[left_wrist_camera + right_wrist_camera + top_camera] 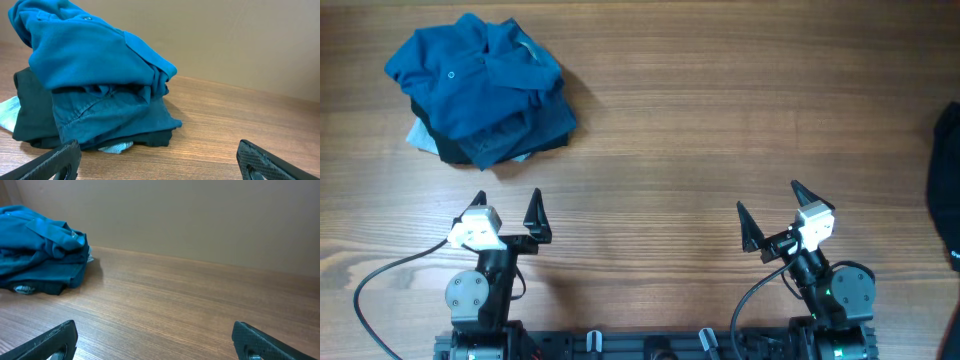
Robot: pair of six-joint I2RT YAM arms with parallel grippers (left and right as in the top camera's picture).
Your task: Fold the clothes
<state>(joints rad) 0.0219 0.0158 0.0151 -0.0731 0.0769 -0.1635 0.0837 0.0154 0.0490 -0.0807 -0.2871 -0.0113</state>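
The wooden table (pixel 670 130) is filling the overhead view, and nearly all of its surface is lying bare.

The clothes (pixel 485 95) are sitting in one loose heap at the far left of the table, unfolded and well apart from both arms. A teal-blue polo (pixel 85 50) is lying crumpled on top. A darker blue garment (pixel 105 115) is lying beneath it, and a black garment (pixel 30 110) is showing under that on the left. A light-blue garment (pixel 420 135) is poking out at the heap's lower left edge.

A second dark garment (pixel 945 170) is lying at the far right edge of the table, mostly cut off by the frame; its kind cannot be determined.

The left gripper (pixel 507 200) is resting near the front edge, just in front of the heap, with its jaws spread fully wide and nothing between them. The right gripper (pixel 768 198) is standing to the right of centre, likewise gaping fully and gripping nothing, with bare wood ahead of it.

A black cable (pixel 370 290) is looping out from the left arm's base.
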